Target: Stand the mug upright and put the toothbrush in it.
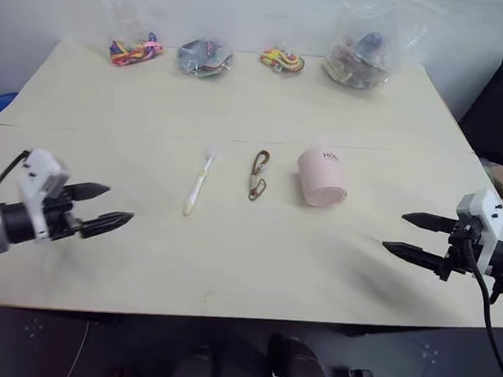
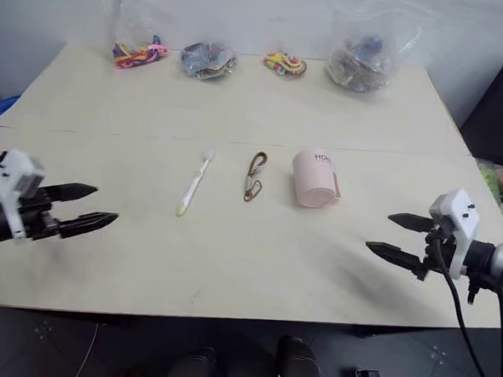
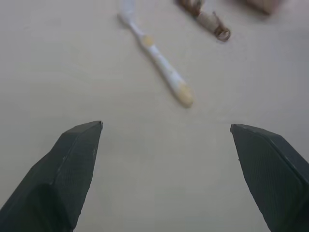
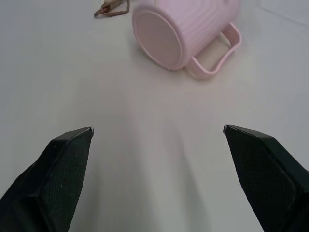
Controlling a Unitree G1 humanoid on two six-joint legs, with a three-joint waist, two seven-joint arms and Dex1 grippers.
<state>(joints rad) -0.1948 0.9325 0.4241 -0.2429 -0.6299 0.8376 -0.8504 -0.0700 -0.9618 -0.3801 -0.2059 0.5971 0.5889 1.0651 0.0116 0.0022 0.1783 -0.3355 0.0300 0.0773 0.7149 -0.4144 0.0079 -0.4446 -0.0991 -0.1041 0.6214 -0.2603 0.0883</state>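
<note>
Mug (image 1: 321, 177) lying on side mid-table, base toward robot, handle visible in right wrist view. Toothbrush (image 1: 199, 182) flat, left of brown clip (image 1: 258, 174). Right gripper (image 1: 419, 236) and left gripper (image 1: 98, 206) spread wide, empty. Mug best clasped across body, then tipped upright.

Soft, even light fills the room. The pale surface (image 1: 230, 264) looks bright, shadows are faint, and the wrist views look a bit blurry.

The left gripper (image 1: 105, 207) sits near the left edge, fingers spread wide, pointing right, empty. The right gripper (image 1: 413, 235) sits near the right edge, fingers likewise spread, pointing left, empty.
</note>
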